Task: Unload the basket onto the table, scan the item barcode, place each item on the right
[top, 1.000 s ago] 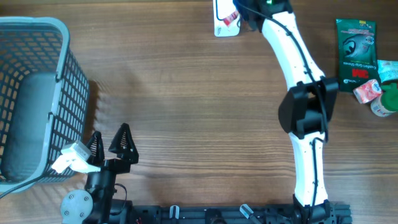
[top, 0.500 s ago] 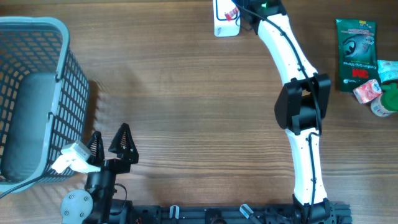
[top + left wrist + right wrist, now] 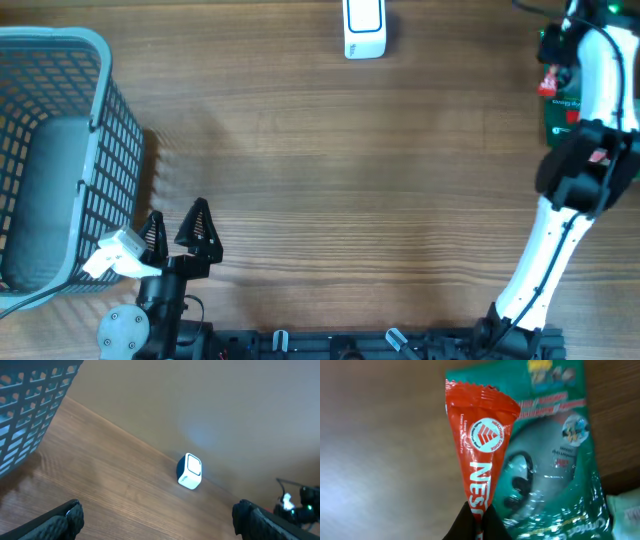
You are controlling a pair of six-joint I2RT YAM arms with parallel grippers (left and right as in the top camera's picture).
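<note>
Right end effector [image 3: 476, 522] swung from scanner [image 3: 364, 26] | pinching red sachet [image 3: 480, 445] | left end effector [image 3: 176, 225] agape

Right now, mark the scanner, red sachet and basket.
scanner [image 3: 364, 30], overhead view, top face.
red sachet [image 3: 479, 455], right wrist view, middle of the wrapper.
basket [image 3: 55, 38], overhead view, far rim.

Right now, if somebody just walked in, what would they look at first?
Probably the bright red sachet, pinched in the right gripper over a shiny green packet at the table's far right. Next comes the big blue basket on the left side, then the little white scanner at the far edge in the middle.
</note>
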